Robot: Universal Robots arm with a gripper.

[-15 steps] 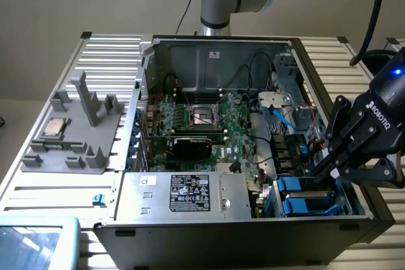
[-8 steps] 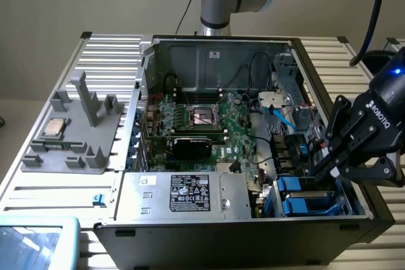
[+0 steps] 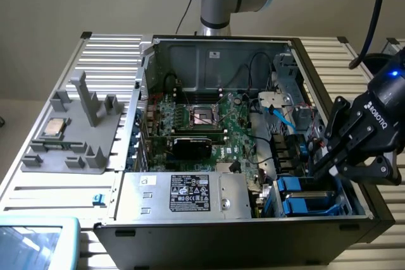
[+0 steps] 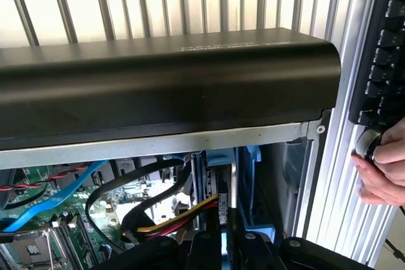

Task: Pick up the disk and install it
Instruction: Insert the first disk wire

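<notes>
**Operator:** As the exterior view shows it, the gripper (image 3: 321, 167) hangs low inside the open computer case (image 3: 209, 245), at the front corner on the exterior view's right. I read its fingers as clenched almost together. The disk (image 3: 297, 184) lies in the drive bay just beside the fingertips, recognisable by its blue carrier rails. I cannot tell from here whether the fingertips touch it.

**Support:** What else is in the case?

**Operator:** The motherboard (image 3: 209, 124) is in the middle and the silver box with the black label (image 3: 190, 197) is at the front. Both are clear of the gripper.

**Support:** And the wrist view?

**Operator:** The gripper (image 4: 218, 245) points down past the case's black wall (image 4: 164, 80) at the disk (image 4: 218, 159), whose blue carrier stands directly ahead. A yellow, red and black cable bundle (image 4: 183, 216) runs close beside it. I cannot confirm that the closed fingers pinch anything. A person's hand (image 4: 383, 162) rests on a knob outside the case.

**Support:** Handling notes?

**Operator:** I judge the disk rigid, fairly heavy for its size and sensitive to shock. Its metal faces are likely slippery. I would grip the blue plastic tabs or rails, never the labelled face, and keep it square to the bay.
</notes>
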